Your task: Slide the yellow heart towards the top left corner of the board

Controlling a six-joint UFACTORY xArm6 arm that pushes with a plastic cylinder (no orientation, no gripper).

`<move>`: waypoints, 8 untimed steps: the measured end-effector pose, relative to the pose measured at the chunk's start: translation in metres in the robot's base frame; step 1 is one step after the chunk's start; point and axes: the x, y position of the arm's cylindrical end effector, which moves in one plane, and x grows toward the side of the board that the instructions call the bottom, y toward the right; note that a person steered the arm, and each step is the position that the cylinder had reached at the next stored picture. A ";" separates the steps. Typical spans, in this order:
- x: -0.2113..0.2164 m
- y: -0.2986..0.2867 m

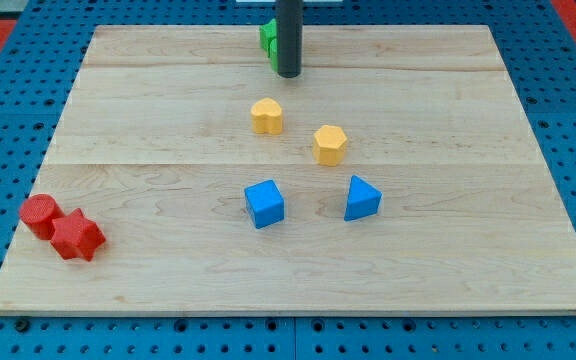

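Since my tip (pixel 288 74) sits behind the yellow heart (pixel 266 116), beside the green block (pixel 267 40), pushing from here risks sliding it down the table (pixel 148 130); there is no claw to report.

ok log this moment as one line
tip: top centre, beside green block | yellow heart: in front of tip, untouched | yellow hexagon block: right of heart | push: not begun
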 end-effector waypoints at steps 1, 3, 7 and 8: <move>0.000 0.010; 0.023 0.026; 0.088 -0.119; 0.119 -0.147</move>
